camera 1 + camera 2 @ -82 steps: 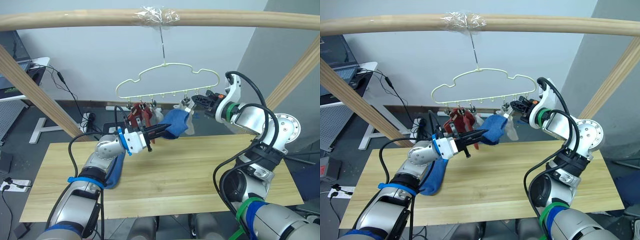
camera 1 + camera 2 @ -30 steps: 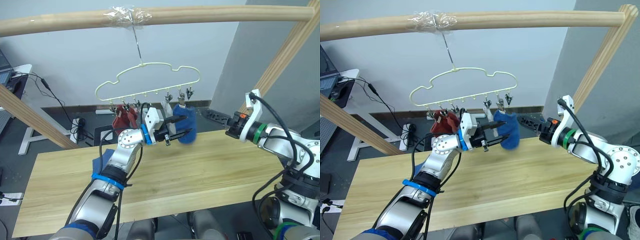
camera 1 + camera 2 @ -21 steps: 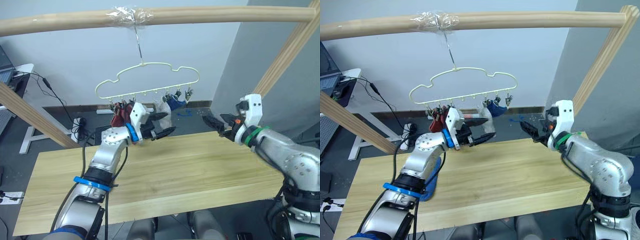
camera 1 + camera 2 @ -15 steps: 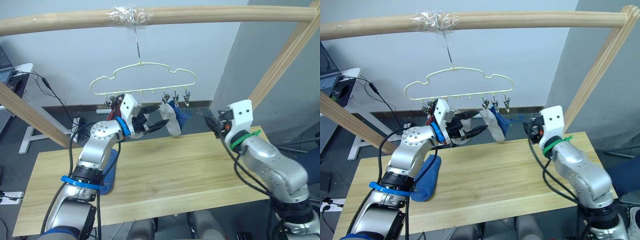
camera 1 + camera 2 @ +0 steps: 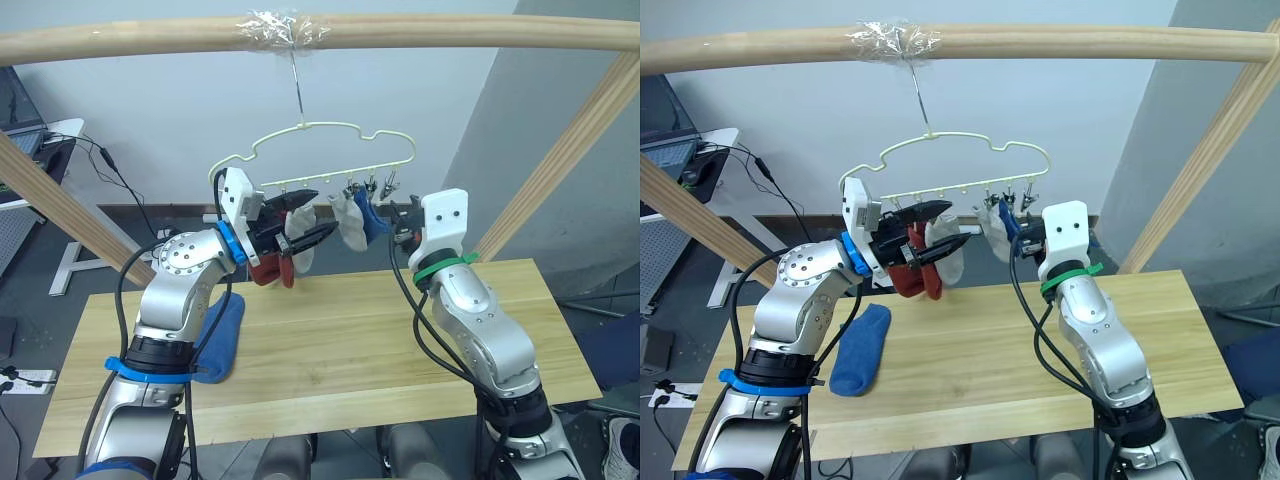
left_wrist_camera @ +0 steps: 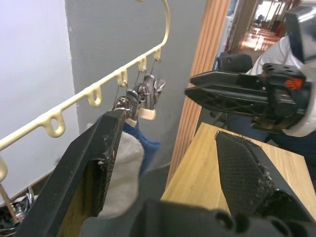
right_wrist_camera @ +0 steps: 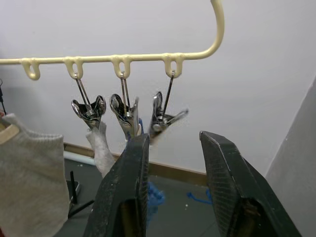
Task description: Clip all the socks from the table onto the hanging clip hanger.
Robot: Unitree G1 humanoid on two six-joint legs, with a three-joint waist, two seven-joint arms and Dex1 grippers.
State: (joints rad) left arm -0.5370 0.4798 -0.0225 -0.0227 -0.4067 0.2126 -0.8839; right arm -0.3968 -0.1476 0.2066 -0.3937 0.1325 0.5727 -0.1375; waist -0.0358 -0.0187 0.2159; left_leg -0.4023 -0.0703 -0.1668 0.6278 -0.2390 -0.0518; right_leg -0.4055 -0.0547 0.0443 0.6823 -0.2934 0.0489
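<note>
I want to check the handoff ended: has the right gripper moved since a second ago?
Yes. The right gripper has edged in a little at the right end of the clip hanger to just under its rightmost clips, open and empty.

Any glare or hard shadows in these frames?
Left eye view: the clear tape on the beam glints; the table is evenly lit, with soft shadows only. Left wrist view: bright room lights beyond the wooden post. Right wrist view: flat-lit wall behind the clip hanger, no hard shadow.
</note>
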